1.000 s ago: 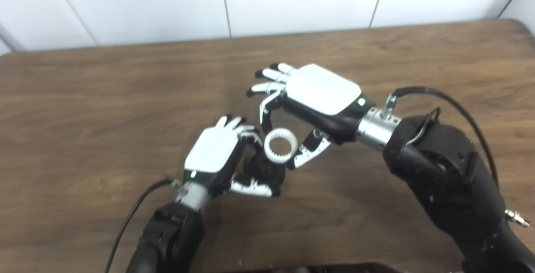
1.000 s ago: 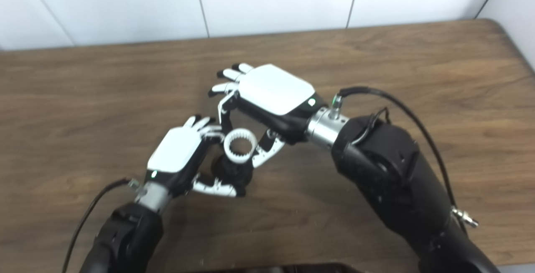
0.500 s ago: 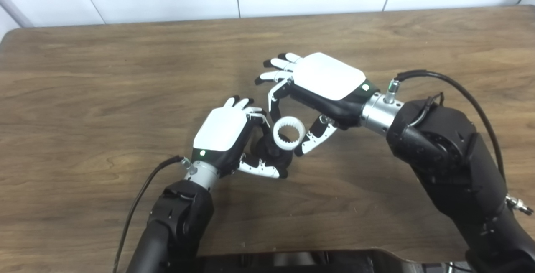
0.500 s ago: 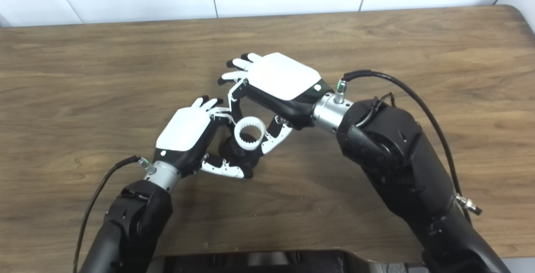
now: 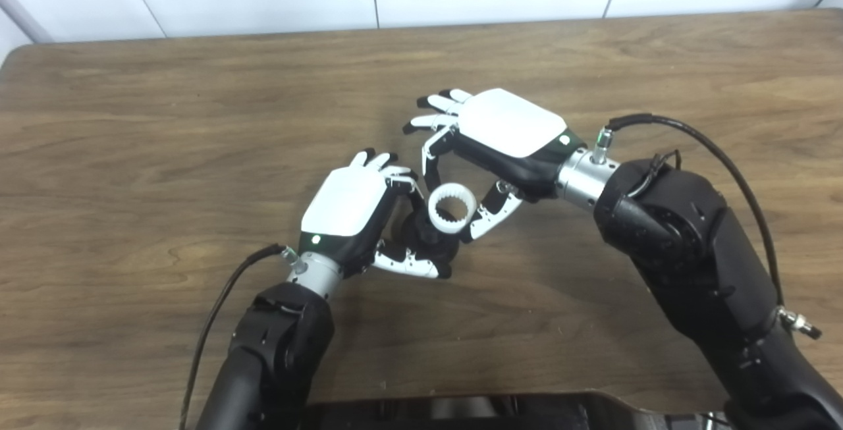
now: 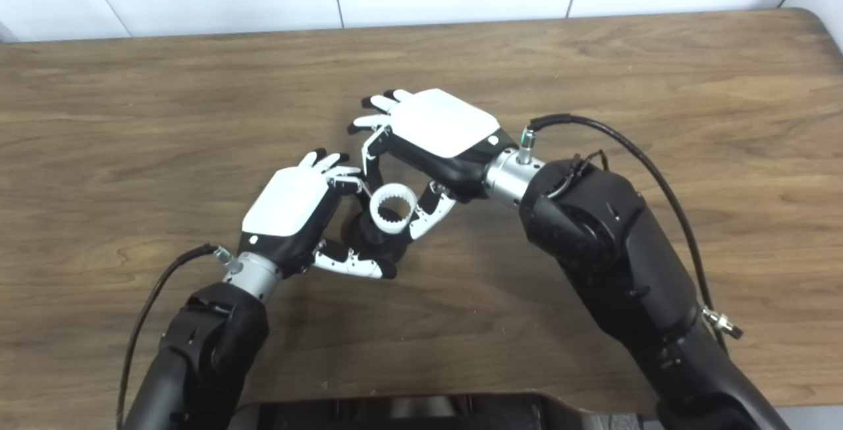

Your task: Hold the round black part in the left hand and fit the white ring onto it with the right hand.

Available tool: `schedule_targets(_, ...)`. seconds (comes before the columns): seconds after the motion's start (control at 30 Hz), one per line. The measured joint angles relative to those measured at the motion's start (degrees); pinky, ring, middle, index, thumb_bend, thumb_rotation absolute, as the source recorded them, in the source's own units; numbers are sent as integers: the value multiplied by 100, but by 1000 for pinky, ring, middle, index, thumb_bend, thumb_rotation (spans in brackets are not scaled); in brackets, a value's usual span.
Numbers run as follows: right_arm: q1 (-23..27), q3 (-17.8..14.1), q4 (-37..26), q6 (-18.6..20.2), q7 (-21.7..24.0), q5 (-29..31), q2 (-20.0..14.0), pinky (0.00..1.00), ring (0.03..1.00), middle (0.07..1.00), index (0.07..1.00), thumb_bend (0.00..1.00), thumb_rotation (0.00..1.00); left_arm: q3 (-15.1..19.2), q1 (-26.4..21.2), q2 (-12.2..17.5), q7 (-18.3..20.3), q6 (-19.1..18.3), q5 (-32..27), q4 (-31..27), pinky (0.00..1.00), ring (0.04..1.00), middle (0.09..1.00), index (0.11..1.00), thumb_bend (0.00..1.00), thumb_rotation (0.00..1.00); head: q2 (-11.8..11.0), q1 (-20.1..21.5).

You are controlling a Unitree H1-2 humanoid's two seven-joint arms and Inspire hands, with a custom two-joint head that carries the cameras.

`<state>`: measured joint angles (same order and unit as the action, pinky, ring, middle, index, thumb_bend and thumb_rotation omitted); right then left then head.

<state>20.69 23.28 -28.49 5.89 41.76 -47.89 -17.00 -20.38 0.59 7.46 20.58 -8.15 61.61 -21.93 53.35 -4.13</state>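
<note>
A brown wooden table (image 5: 164, 120) runs back to a white panelled wall. Above its middle, the right hand (image 5: 507, 130) pinches the white ring (image 5: 452, 203) between thumb and a forefinger, the other fingers (image 5: 435, 104) spread apart. The ring's toothed bore faces up toward the cameras. Directly beneath and touching it, or nearly so (contact is unclear), sits the round black part (image 5: 425, 239), clasped by the left hand (image 5: 349, 203). The ring's opening seems slightly off the part's top, toward the right hand; seating likely needs a small shift left and down.
</note>
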Motion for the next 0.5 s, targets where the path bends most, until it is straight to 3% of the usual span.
schedule_targets(0.5, -21, 67, 50, 4, 3, -40, 169, 1000, 989, 892, 487, 521, 138, -15, -46, -7, 46, -1, 18, 1, 1000, 937, 814, 487, 522, 58, 18, -18)
